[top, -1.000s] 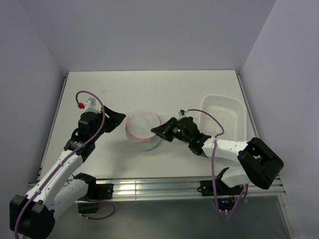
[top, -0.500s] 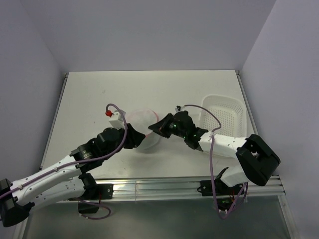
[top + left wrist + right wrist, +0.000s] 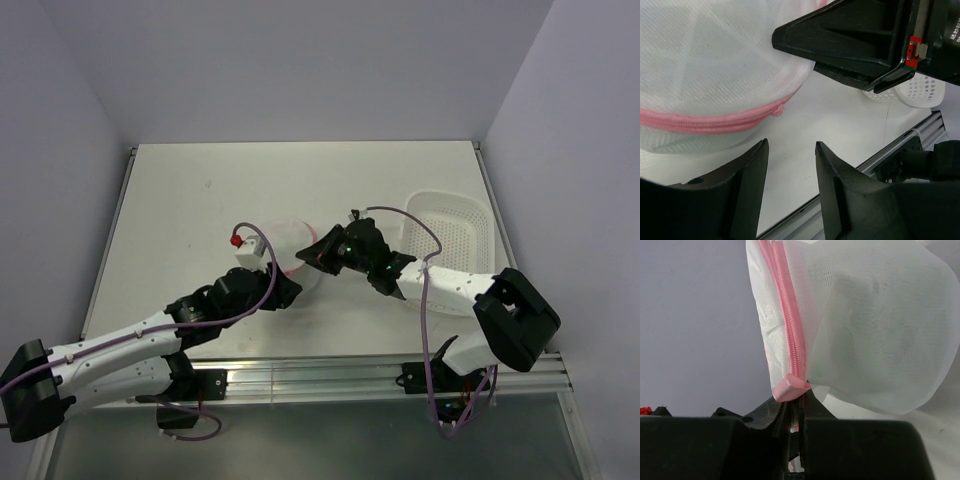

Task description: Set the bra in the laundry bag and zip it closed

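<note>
The laundry bag, white mesh with a pink zipper rim, sits mid-table between my two grippers. In the right wrist view the bag hangs off my right gripper, which is shut on the pink zipper end. My right gripper holds the bag's right edge. My left gripper is open and empty just below the bag; in the left wrist view its fingertips stand apart beneath the zipper line. The bra is not visible; a pale shape shows faintly inside the mesh.
A white perforated plastic basket stands at the right side of the table, behind my right arm. The metal rail runs along the table's near edge. Walls close in on the left, back and right.
My left arm has swung from the bag's left side to right and down, ending just below the bag. My right gripper has lifted the bag's edge slightly and shifted left.
</note>
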`<control>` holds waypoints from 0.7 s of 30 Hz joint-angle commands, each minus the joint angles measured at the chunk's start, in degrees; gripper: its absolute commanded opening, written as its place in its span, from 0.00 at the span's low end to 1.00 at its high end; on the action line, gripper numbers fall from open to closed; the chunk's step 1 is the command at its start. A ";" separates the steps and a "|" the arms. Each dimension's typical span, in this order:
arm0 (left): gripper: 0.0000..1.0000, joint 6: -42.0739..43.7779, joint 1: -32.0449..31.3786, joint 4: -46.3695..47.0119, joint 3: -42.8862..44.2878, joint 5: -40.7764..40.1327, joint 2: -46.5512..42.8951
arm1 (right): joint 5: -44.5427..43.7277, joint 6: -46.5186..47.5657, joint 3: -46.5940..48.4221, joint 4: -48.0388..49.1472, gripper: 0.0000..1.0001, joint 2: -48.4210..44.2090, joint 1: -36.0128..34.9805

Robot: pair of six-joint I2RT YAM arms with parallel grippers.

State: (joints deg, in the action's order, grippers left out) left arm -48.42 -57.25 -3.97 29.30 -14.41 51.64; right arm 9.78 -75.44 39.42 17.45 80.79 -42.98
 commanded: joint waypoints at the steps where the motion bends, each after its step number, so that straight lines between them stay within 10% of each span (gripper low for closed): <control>1: 0.49 -0.53 -0.31 8.08 -2.22 0.36 -0.65 | 0.32 1.00 2.68 -0.75 0.00 0.59 -0.35; 21: 0.45 3.69 1.97 13.45 0.67 -4.49 5.40 | 1.03 0.20 3.12 -0.67 0.00 0.51 -0.44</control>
State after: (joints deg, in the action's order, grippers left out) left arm -46.13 -56.01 5.96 28.75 -17.93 57.69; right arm 10.20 -75.35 39.90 16.86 81.03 -42.98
